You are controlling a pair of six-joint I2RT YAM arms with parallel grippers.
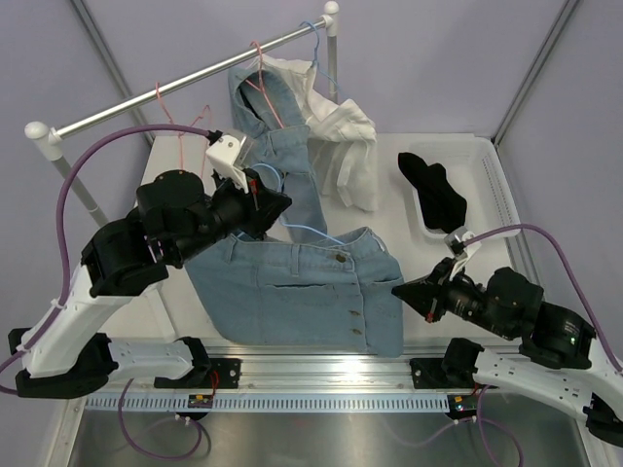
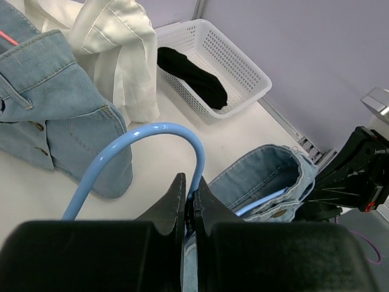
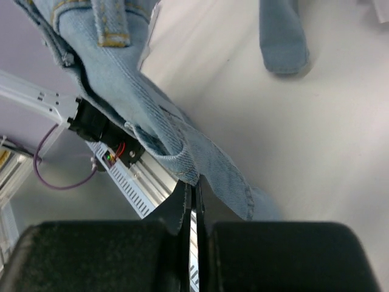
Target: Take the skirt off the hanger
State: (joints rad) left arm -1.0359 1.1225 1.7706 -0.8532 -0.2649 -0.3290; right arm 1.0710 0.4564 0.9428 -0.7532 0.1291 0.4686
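Observation:
A black cloth (image 1: 435, 190) lies loose in the white basket (image 1: 492, 180), on no hanger; it also shows in the left wrist view (image 2: 194, 73). A bare pink wire hanger (image 1: 165, 107) hangs on the rail. My left gripper (image 1: 277, 206) is shut on the hook of a light-blue wire hanger (image 2: 152, 129), which carries a blue denim garment (image 1: 292, 292) draped over the table's front. My right gripper (image 1: 397, 289) is shut on that denim garment's right edge (image 3: 182, 152).
A rail (image 1: 185, 83) crosses the back. On it hang denim jeans (image 1: 282, 136) on another pink hanger and a white shirt (image 1: 341, 136) on a light-blue hanger. The basket (image 2: 237, 61) stands at the right rear. An aluminium rail runs along the front edge.

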